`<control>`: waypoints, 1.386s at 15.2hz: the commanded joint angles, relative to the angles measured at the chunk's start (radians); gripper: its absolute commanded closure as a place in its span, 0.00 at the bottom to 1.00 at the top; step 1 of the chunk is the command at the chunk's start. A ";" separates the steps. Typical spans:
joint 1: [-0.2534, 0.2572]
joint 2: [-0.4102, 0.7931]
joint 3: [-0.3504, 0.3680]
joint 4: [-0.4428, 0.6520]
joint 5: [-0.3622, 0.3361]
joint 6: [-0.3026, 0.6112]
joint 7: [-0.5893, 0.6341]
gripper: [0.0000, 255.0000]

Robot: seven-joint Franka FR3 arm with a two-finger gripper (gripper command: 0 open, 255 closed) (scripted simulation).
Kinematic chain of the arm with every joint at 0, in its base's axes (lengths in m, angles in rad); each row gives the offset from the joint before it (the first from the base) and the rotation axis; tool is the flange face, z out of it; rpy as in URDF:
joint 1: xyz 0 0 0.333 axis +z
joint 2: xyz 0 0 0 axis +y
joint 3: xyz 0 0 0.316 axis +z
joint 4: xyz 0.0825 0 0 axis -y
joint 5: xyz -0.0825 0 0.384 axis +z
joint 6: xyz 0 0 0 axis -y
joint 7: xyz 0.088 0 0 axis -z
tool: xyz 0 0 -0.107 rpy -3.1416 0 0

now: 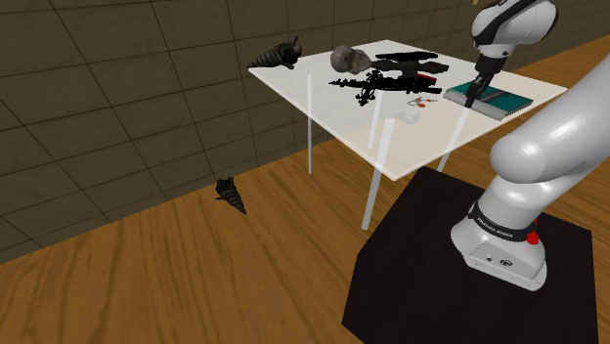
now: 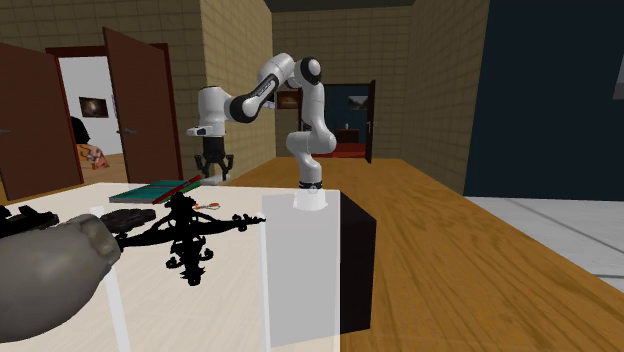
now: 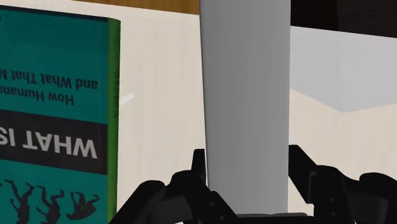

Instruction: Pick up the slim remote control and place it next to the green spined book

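The gripper (image 3: 247, 167) is clenched on the slim remote control (image 3: 245, 83), a plain grey slab. In the wrist view it runs up from between the two black fingers (image 3: 191, 184), which press against its long sides. Just beside it, with a strip of bare pale table (image 3: 162, 76) between them, lies the book (image 3: 51, 95). Its green spine (image 3: 114, 95) faces the remote and runs roughly parallel to it. By that, the carrying seems about done and the step in hand is the placing. The remote hangs over the free strip along the spine, and the second exterior view puts the hand low over the table at the book's end. The next move probably calls for a short, straight descent until the remote rests flat. Then the fingers should spread enough to let go without nudging it against the book. Lowering off line could set one edge on the cover. Farther along the table stand a black branching ornament (image 1: 376, 90) and a grey rounded object (image 1: 347, 59), both well apart from the drop spot.
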 commanded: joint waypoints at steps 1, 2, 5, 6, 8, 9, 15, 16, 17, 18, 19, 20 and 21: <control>0.003 0.019 -0.005 -0.015 0.008 0.033 -0.006 1.00; 0.004 0.029 -0.009 -0.021 0.013 0.048 -0.010 1.00; 0.009 0.060 -0.017 -0.038 0.030 0.093 -0.023 1.00; 0.009 0.060 -0.017 -0.038 0.030 0.093 -0.023 1.00; 0.009 0.060 -0.017 -0.038 0.030 0.093 -0.023 1.00; 0.009 0.060 -0.017 -0.038 0.030 0.093 -0.023 1.00; 0.009 0.061 -0.017 -0.038 0.031 0.093 -0.023 0.00; 0.009 0.061 -0.017 -0.038 0.031 0.093 -0.023 0.00; 0.009 0.061 -0.017 -0.038 0.031 0.093 -0.023 0.00; 0.009 0.061 -0.017 -0.038 0.031 0.093 -0.023 0.00; 0.005 0.032 -0.010 -0.024 0.015 0.054 -0.011 0.00; 0.002 0.006 -0.003 -0.009 0.002 0.016 0.000 0.00; 0.000 -0.018 0.005 0.007 -0.008 -0.022 0.008 0.00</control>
